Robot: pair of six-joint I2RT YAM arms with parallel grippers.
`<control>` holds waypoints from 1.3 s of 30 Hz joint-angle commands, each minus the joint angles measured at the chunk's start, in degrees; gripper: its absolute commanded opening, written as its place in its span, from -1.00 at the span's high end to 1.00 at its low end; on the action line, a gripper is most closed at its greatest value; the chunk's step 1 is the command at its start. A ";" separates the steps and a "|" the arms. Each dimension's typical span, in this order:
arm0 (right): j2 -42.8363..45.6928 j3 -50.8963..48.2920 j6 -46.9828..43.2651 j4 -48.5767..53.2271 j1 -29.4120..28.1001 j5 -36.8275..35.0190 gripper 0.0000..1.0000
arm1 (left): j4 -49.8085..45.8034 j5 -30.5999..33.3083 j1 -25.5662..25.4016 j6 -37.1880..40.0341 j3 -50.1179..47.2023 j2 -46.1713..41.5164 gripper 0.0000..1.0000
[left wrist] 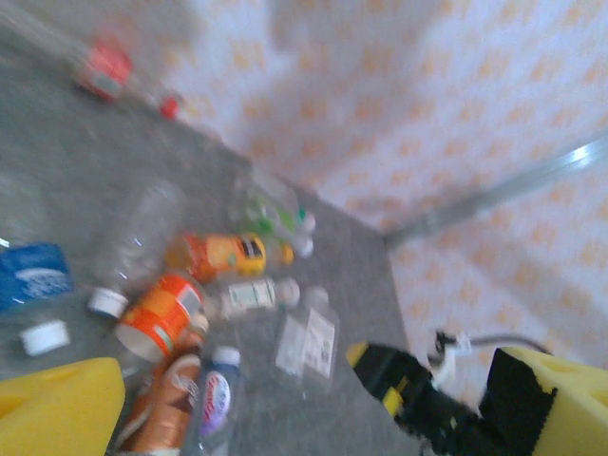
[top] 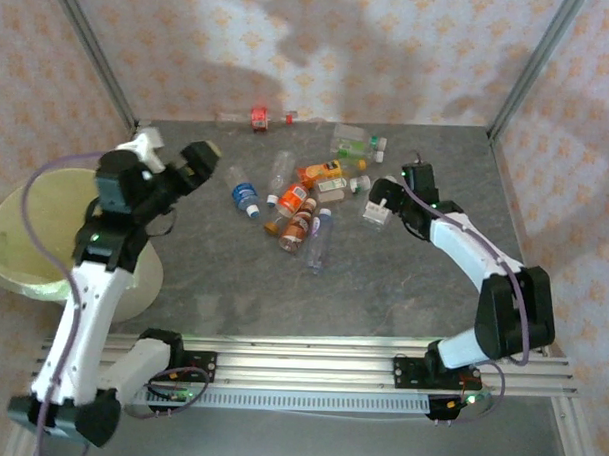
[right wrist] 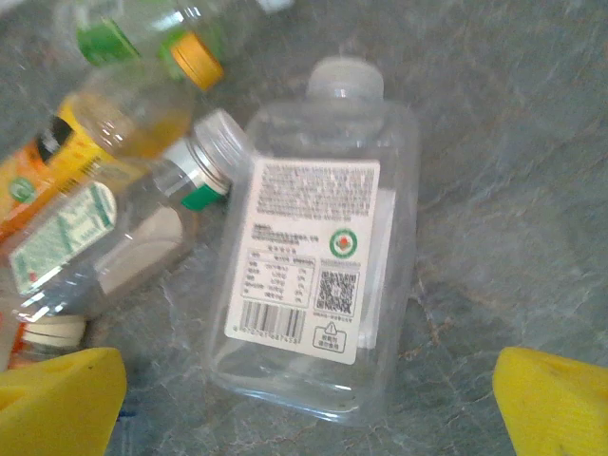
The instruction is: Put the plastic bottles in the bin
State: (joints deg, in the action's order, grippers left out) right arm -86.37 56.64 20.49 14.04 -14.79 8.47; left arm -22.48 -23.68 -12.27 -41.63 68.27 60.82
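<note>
Plastic bottles lie on their sides in a loose heap at mid-frame on the grey desk; none seen in the bin, far left by the desk edge; left hand hangs just right of the bin, fingers apart, holding nothing; right hand, right of the heap, fingers apart, hovers over a flat clear bottle with a white label; judged empty, so light, thin-walled, springy, slick; take it mid-body across the narrow sides; round ones may roll.

Bottle label print unreadable (blurred).
</note>
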 commanded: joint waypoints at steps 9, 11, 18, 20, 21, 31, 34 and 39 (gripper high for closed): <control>-9.95 6.20 -2.76 4.90 -4.29 -3.79 -0.98 | 4.71 16.03 -13.22 2.30 6.53 15.35 -1.00; -10.53 5.59 -2.26 3.27 -4.59 -3.87 -0.99 | 3.65 18.55 -13.19 1.99 6.44 15.84 -1.00; -14.64 6.64 1.25 1.72 -5.14 -6.80 -0.98 | 1.56 22.04 -13.22 0.16 5.14 16.74 -1.00; -15.27 6.55 2.30 1.13 -5.10 -7.41 -0.98 | 1.25 22.70 -13.21 -0.21 4.95 16.77 -1.00; -15.52 6.39 2.71 0.51 -5.16 -7.19 -0.98 | 1.15 23.01 -13.16 -0.08 5.07 16.92 -1.00; -16.36 1.49 3.83 -11.22 -5.16 -7.66 -0.92 | 1.03 20.98 -13.21 -0.75 7.68 21.05 -1.00; -16.64 0.40 3.51 -13.11 -5.16 -7.77 -0.91 | 1.17 20.10 -13.21 -0.82 8.69 22.05 -1.00; -17.26 -0.56 1.75 -13.77 -5.23 -7.54 -0.89 | 1.82 19.34 -13.29 -1.38 9.05 22.72 -1.00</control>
State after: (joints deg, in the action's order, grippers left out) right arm -102.06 57.14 23.66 1.85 -19.73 2.48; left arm -20.56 -4.01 -25.47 -42.17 75.31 83.55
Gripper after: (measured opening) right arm 0.951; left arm 0.998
